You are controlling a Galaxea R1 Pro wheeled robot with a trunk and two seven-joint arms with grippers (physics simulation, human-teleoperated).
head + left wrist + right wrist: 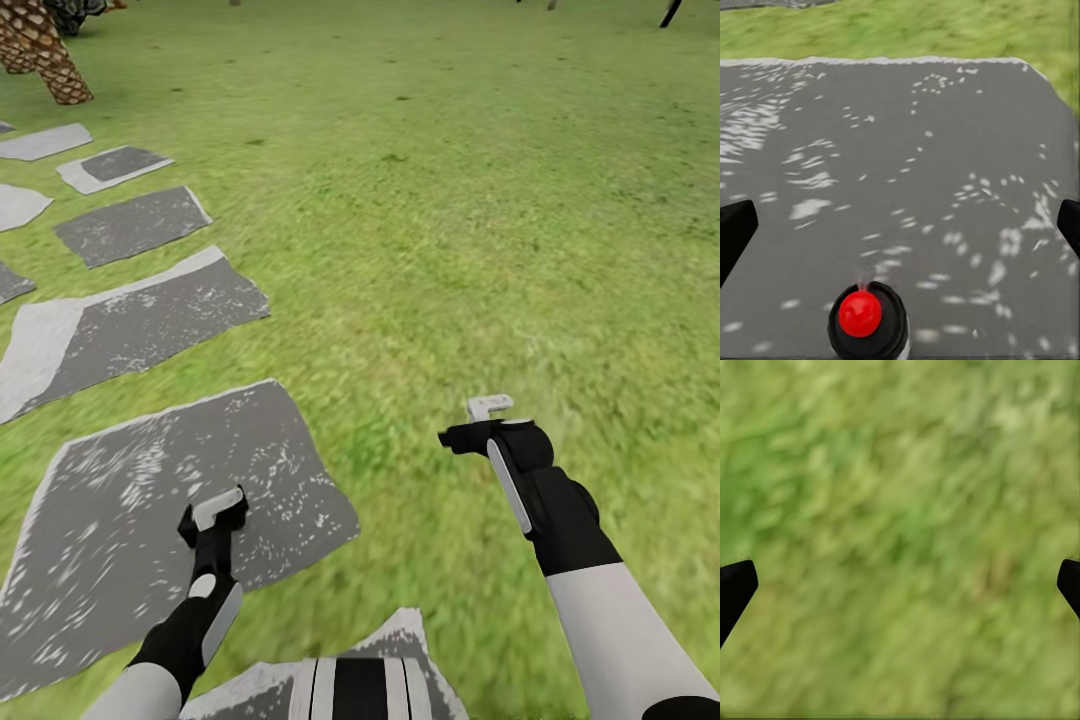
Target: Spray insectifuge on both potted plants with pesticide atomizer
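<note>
Head view, green lawn, grey stone paving, palm trunk

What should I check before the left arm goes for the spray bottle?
1. Target found: ok. A dark round body with a red tip, probably the pesticide atomizer seen end on, sits close in the left wrist view.
2. Left gripper ready: ok. Its fingers are spread wide and neither touches the bottle.
3. Centring: ok. The bottle lies about midway between the two fingers.
4. Footing: cannot tell. The stone paving is under it, but whether it stands there is unclear.
5. Right gripper free: ok. It is open over the lawn.
6. Where the potted plants are: cannot tell.
</note>
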